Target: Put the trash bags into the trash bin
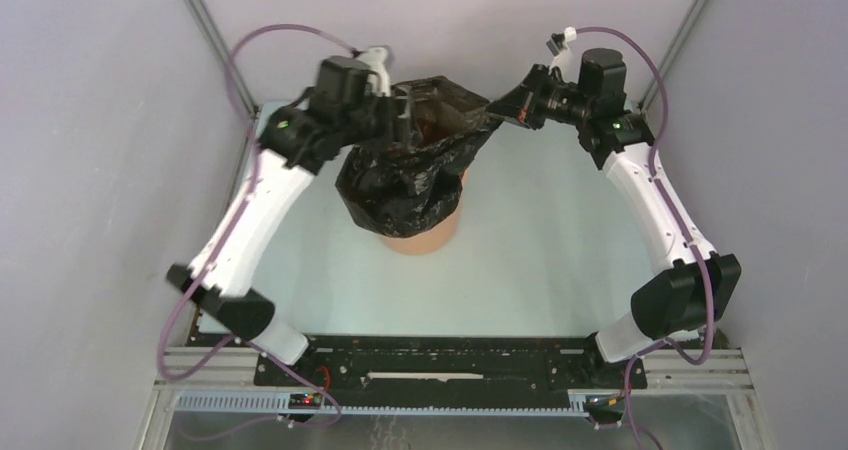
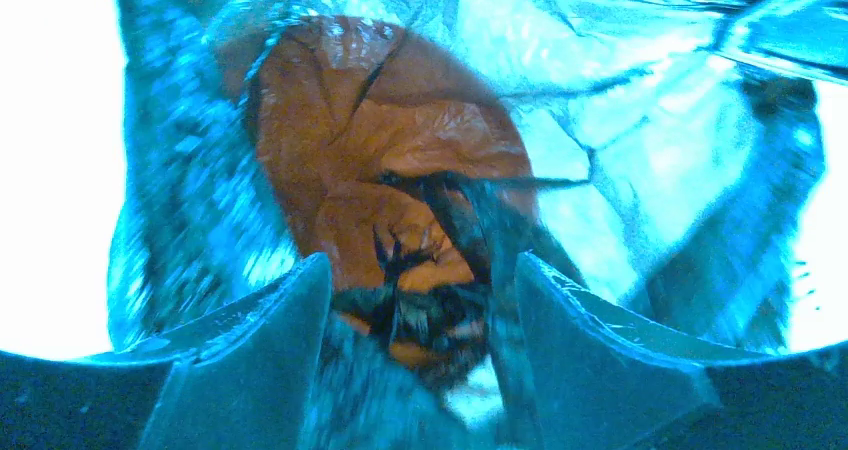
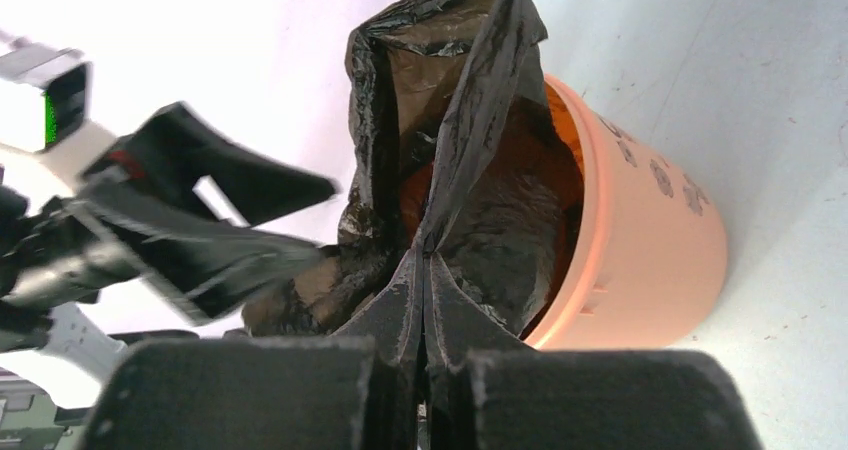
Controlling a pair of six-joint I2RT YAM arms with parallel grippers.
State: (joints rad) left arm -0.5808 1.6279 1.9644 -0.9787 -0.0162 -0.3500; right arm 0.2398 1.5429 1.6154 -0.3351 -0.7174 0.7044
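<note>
Bag of glossy black plastic (image 1: 410, 185) draped over orange cylindrical plastic bin (image 1: 425, 238) on bench (image 1: 560, 250), right pincer (image 3: 425, 270) clenched on bag edge, left pincer (image 2: 420, 262) released

No legible txt, brand or nr anywhere. Only candidate: trash bin (image 3: 650, 260) w/ row of small dark marks (image 3: 660, 177) on outer wall below rim, right wrist view; too blurry to read.

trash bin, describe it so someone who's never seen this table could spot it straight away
On the pale table, look near the middle. The trash bin is the smooth orange cylinder standing there, the only orange thing, with a crumpled black bag draped over its top.
</note>
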